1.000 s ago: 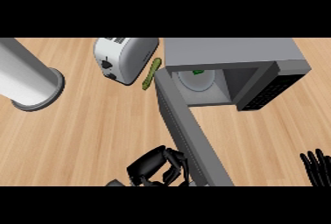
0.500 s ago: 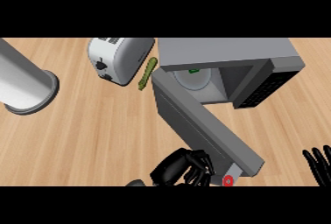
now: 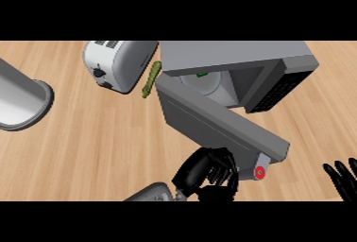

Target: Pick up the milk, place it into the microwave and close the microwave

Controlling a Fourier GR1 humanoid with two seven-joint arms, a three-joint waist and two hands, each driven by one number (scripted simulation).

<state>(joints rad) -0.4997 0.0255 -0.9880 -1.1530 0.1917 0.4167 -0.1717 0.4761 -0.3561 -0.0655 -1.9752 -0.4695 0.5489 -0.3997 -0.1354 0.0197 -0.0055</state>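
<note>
Left hand point(image 3: 207, 172) sits at six o'clock, fingers at the open door's outer corner, which shows a pale end with a red spot at the hand's three o'clock. Right hand point(image 3: 343, 178) rests open at four o'clock. Microwave point(image 3: 237, 56) stands at one o'clock, toaster point(image 3: 117, 64) at eleven, a green pickle point(image 3: 151, 79) between them
</note>
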